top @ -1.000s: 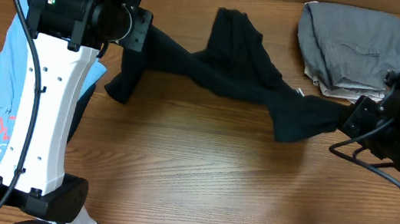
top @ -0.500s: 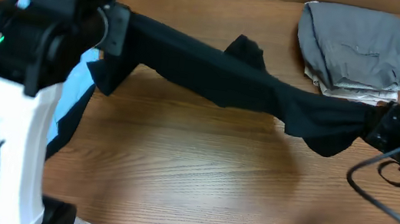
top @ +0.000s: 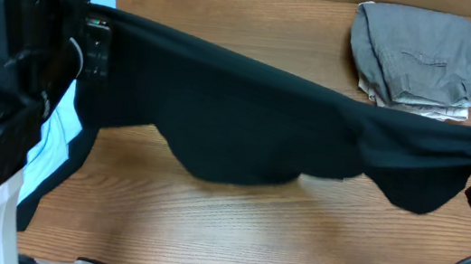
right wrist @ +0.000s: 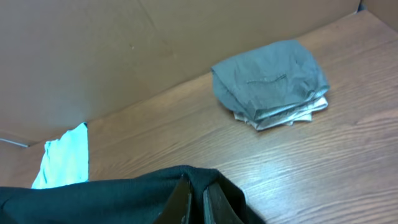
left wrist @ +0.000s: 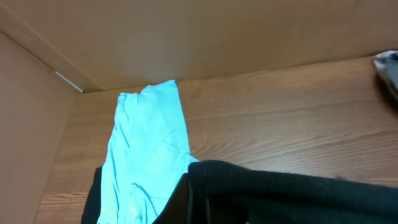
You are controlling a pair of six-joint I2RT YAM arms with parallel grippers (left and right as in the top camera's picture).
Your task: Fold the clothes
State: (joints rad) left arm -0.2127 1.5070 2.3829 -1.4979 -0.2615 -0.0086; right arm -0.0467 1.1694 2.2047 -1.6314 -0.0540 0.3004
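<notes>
wooden table (top: 231, 232), brown cardboard wall (left wrist: 217, 31)

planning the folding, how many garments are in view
5: black garment stretched mid-table, light blue one at left atop another black one, grey one folded on a beige one far right. More may be hidden.

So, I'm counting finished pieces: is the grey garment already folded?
Yes, the grey garment lies in a neat folded bundle on top of a folded beige one.

Overhead: straight down on table (top: 230, 241). Wrist cams sit close over each end of the black shirt (top: 246, 124), facing the back wall (left wrist: 186, 37); left catches blue shirt (left wrist: 146, 149), right grey stack (right wrist: 270, 78). All share black shirt.
</notes>
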